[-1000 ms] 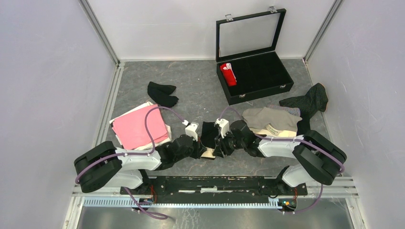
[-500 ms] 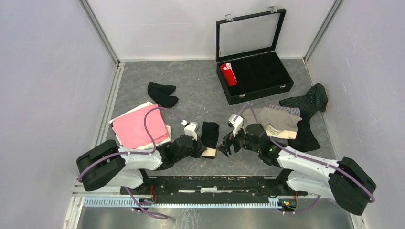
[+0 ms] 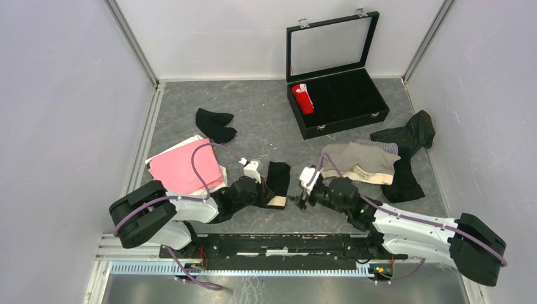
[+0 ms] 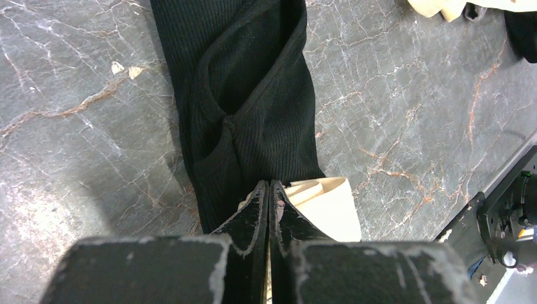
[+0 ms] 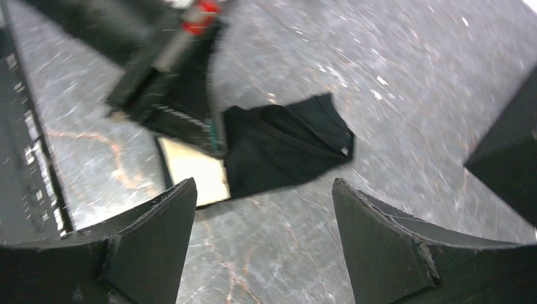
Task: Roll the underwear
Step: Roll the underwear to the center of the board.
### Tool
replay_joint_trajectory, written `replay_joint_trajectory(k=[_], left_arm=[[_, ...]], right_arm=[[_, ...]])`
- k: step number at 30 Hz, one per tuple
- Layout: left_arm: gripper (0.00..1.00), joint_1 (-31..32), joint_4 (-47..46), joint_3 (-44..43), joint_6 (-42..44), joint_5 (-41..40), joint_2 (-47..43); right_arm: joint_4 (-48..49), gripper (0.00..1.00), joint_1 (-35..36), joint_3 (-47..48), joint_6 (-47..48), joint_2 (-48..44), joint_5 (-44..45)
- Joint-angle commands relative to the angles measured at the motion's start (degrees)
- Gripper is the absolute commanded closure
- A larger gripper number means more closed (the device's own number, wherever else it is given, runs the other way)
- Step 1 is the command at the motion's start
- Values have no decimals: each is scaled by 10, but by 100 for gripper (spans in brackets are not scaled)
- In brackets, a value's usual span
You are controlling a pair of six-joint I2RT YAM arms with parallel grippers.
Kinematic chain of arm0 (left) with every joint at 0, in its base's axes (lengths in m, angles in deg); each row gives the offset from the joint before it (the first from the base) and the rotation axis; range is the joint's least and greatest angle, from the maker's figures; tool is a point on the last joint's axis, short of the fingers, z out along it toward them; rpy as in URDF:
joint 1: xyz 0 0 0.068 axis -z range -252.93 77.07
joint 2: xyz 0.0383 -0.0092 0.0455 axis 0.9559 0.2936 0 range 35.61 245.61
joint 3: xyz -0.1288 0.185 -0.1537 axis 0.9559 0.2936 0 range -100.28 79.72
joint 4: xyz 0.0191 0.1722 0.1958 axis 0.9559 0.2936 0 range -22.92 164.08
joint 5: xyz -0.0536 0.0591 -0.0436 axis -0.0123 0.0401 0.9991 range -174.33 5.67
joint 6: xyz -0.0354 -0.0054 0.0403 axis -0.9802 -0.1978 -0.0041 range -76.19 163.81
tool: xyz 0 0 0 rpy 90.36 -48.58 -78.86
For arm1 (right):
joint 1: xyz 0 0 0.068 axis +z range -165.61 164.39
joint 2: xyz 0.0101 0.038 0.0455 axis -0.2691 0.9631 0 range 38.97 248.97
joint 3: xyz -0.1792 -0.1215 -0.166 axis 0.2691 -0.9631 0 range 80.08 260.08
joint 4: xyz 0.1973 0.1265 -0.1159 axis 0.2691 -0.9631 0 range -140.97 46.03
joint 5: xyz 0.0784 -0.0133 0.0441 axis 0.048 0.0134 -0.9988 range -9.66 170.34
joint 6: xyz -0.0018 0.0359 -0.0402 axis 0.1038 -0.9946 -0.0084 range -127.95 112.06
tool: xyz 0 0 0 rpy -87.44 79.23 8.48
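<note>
A black underwear [image 3: 277,177] with a cream waistband [image 3: 276,202] lies folded into a narrow strip at the table's near middle. My left gripper [image 3: 266,197] is shut on its near end. In the left wrist view the jaws [image 4: 269,187] are pressed together at the edge of the black cloth [image 4: 247,95], beside the cream band [image 4: 326,199]. My right gripper [image 3: 300,197] is open and empty, just right of the strip and apart from it. The right wrist view shows the strip [image 5: 285,142] beyond my open fingers [image 5: 263,183].
A black case [image 3: 379,101] with its glass lid up stands at the back and holds a red roll [image 3: 303,99]. A pink garment [image 3: 187,168] lies left, a black one [image 3: 215,125] behind it. Beige [image 3: 361,161], pinstriped [image 3: 408,134] and black [image 3: 402,183] garments lie right.
My right gripper has let go of the black underwear, opened and risen. My left gripper stays shut on the strip's near end.
</note>
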State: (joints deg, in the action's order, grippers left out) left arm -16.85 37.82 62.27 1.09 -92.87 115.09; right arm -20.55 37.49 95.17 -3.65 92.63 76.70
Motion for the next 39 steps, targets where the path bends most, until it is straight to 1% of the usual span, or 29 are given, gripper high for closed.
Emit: replay_joint_trajectory(k=[1, 4, 7, 10, 16, 21, 24, 28, 33, 37, 39], left_arm=[[98, -3, 97, 18, -5, 10, 33], [98, -4, 97, 15, -3, 13, 37], [98, -5, 97, 15, -2, 16, 38], [98, -8, 97, 15, -1, 18, 41], [98, -9, 93, 13, -1, 22, 47], [98, -10, 90, 12, 1, 29, 54], [98, -10, 89, 9, 3, 34, 58], [98, -10, 87, 9, 3, 37, 60], [98, -11, 87, 8, 3, 38, 63], [98, -11, 84, 8, 3, 41, 66], [98, -11, 84, 8, 3, 41, 66]], right_arm=[[29, 16, 102, 16, 184, 10, 78], [22, 14, 159, 21, 250, 40, 99], [15, 15, 202, 32, 301, 81, 123], [11, 17, 233, 55, 333, 129, 164], [29, 24, 276, 92, 369, 218, 206], [72, 29, 290, 96, 376, 264, 237], [99, 28, 290, 88, 381, 287, 248], [123, 31, 290, 84, 385, 317, 258], [150, 39, 289, 81, 396, 345, 276], [161, 49, 289, 78, 397, 360, 280], [166, 52, 290, 76, 396, 364, 282]])
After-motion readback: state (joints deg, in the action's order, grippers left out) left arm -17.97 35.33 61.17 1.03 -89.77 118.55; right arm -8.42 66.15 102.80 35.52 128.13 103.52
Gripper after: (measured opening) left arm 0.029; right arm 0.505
